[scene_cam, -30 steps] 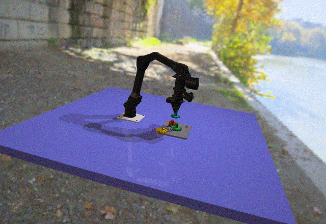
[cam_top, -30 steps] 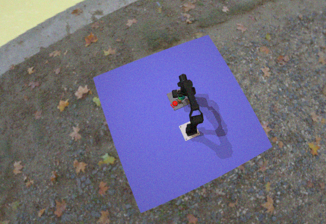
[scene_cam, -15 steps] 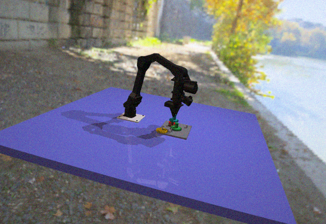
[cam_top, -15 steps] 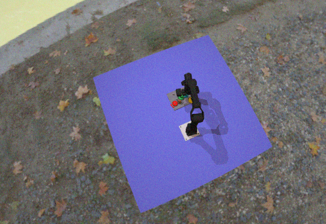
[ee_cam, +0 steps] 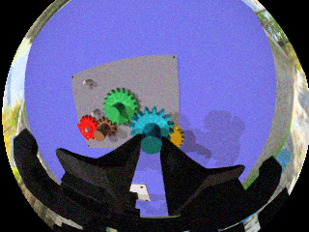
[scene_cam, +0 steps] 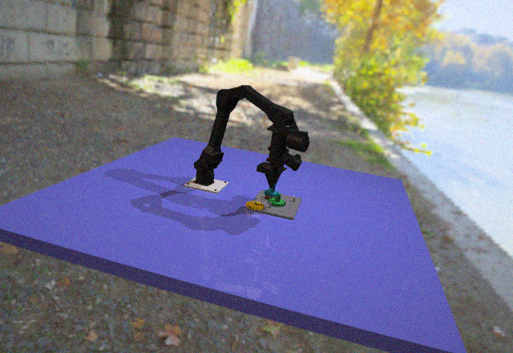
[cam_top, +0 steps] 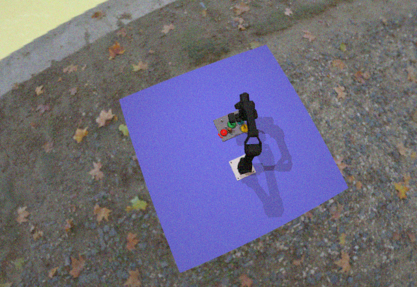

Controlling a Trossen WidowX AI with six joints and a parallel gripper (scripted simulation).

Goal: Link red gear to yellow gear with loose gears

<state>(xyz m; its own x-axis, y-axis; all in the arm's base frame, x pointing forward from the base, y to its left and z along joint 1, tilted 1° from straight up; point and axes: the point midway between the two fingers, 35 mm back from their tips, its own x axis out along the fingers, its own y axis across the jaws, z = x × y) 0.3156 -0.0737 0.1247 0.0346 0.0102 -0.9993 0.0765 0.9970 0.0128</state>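
My gripper (scene_cam: 272, 188) (ee_cam: 151, 139) is shut on the stem of the teal gear (scene_cam: 271, 192) (ee_cam: 152, 122), holding it low over the grey board (cam_top: 218, 124) (scene_cam: 289, 211) (ee_cam: 145, 70). In the wrist view the teal gear overlaps part of the yellow gear (cam_top: 244, 128) (scene_cam: 253, 205) (ee_cam: 179, 137); the peg beneath is hidden. The green gear (cam_top: 231, 125) (scene_cam: 276, 202) (ee_cam: 120, 103) is on the board, beside the small brown gear (cam_top: 229, 130) (ee_cam: 108, 127). The brown gear is beside the red gear (cam_top: 223, 130) (ee_cam: 91, 128). An empty peg (scene_cam: 293, 198) (ee_cam: 88, 81) stands near one corner.
The board lies on a blue-violet table (cam_top: 188, 176) (scene_cam: 331, 253) (ee_cam: 145, 29). The arm's pale base plate (cam_top: 234, 167) (scene_cam: 221, 184) (ee_cam: 142, 190) is on the table a little way from the board. The green and brown gears have upright stems close to the held gear.
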